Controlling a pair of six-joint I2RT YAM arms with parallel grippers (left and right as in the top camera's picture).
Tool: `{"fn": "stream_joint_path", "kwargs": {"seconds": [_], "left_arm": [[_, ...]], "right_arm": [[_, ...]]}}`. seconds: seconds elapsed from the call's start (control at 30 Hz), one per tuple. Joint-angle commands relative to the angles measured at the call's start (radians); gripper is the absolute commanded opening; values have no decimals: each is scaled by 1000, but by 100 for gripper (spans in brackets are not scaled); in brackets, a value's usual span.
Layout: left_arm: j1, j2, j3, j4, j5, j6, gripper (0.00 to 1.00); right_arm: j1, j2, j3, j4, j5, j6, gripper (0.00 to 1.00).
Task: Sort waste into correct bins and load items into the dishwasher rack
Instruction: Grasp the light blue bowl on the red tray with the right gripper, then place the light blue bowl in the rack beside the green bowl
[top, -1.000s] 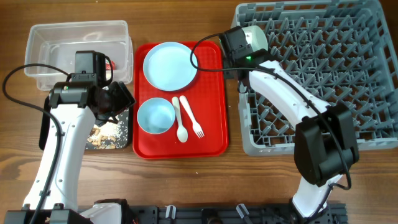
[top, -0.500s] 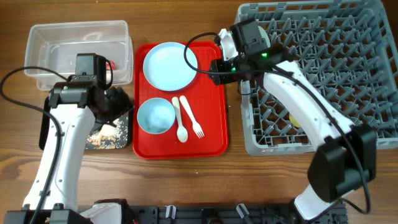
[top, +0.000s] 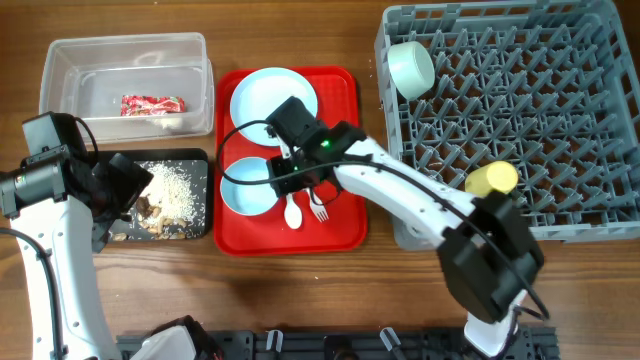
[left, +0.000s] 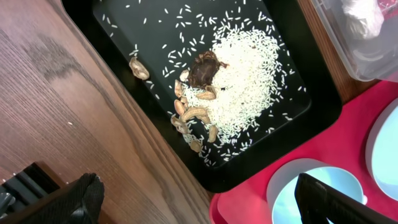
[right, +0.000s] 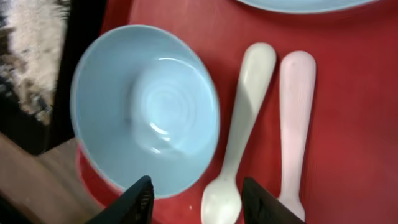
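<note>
On the red tray (top: 240, 238), centre of frame: spoon (right: 239, 134) and fork (right: 295, 124) lie side by side, not touching, just right of the blue bowl (right: 146, 109). The plate (top: 272, 103) sits above them.
Spoon handling: I judge it light, stiff, thin plastic that is slick on the tray. It would likely skate or flip if pinched at a tip, so I'd take it across the handle, mid-length.
Bowl handling: I judge it light, rigid and smooth. The rim is the only hold I see.
Right end effector (right: 199, 190): fingers apart and empty, straddling the spoon's scoop end at the wrist view's lower edge.
Right arm pose: stretched from lower right across to the tray, wrist facing down.
Left end effector (left: 198, 183): fingers wide apart and empty, over the near edge of the black tray (left: 118, 68) that holds the rice (left: 249, 81).
Left arm pose: rises along the overhead frame's left edge above the tabletop (top: 300, 290), wrist bent toward the black tray.
Already placed: wrapper (top: 152, 103) in the tub (top: 60, 60); mint bowl (top: 410, 67) and cup (top: 490, 179) in the rack (top: 560, 100).
</note>
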Motion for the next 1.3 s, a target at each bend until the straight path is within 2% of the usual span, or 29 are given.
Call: {"fn": "stream_joint_path", "kwargs": {"seconds": [0.0,0.03,0.1,0.17,0.2,0.23,0.37,0.47,0.57,0.67,0.77,0.93,1.0,1.13,1.27], "left_arm": [[6,-9,-1,1,12,-5,100],[6,-9,-1,1,12,-5,100],[6,-9,-1,1,12,-5,100],[6,-9,-1,1,12,-5,100],[6,-9,-1,1,12,-5,100],[6,-9,-1,1,12,-5,100],[6,-9,-1,3,12,-5,100],[6,-9,-1,5,12,-5,100],[6,-9,-1,6,12,-5,100],[6,-9,-1,11,12,-5,100],[6,-9,-1,19,12,-5,100],[6,-9,-1,20,12,-5,100],[6,-9,-1,19,12,-5,100],[6,-9,-1,19,13,-6,100],[6,-9,-1,18,13,-6,100]], "right_arm": [[12,95,-9,8,46,82,45],[12,116,-9,13,43,82,45],[12,128,-9,13,44,82,30],[9,126,0,16,46,81,20],[0,122,23,8,48,81,9],[-11,110,35,-4,49,76,4],[-77,-22,38,-44,144,39,4],[-147,-166,38,-88,310,12,4],[-243,-297,38,-85,406,-135,4],[-340,-356,38,-8,677,-193,4],[-460,-343,37,201,898,-367,4],[-617,-290,37,420,1154,-414,4],[-665,-218,37,495,1244,-500,4],[-694,-69,37,621,1312,-679,4],[-695,59,37,645,1312,-711,4]]}}
